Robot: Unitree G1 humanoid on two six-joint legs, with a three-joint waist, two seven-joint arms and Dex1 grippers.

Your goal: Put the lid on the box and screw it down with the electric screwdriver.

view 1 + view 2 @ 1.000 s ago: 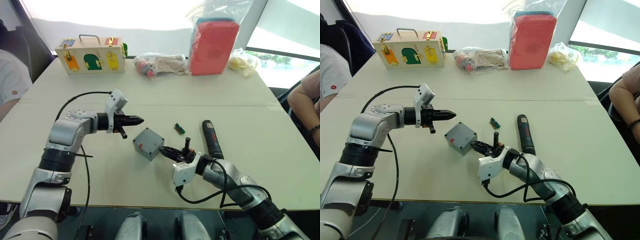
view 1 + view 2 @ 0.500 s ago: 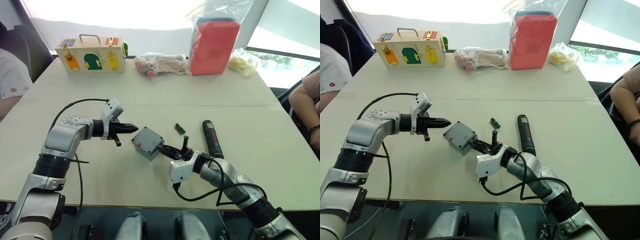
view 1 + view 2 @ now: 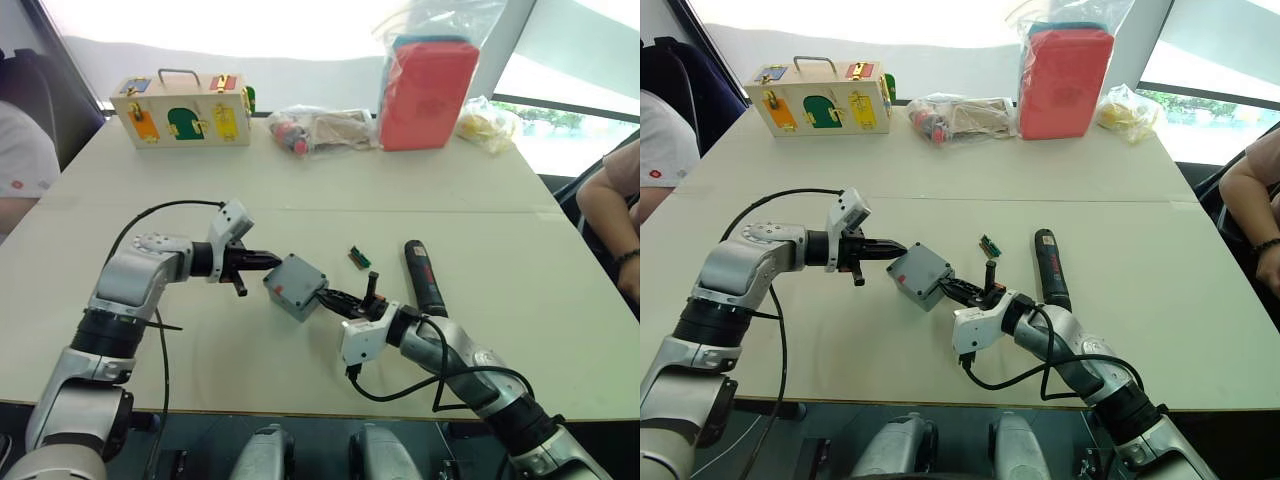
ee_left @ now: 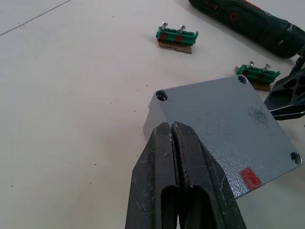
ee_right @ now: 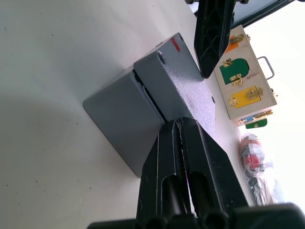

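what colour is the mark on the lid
Red, a small patch near one edge of the grey lid; clearest in the left wrist view.

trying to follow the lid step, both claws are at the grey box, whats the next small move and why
Probably nudge the lid square with both shut claws: the left claw rests on one edge, the right claw on the opposite side, and the lid looks slightly offset on the box. The electric screwdriver lies untouched beside the right arm.

Head stereo looks down over table (image 3: 300,200); wrist cams close, both sharing box (image 4: 224,124).
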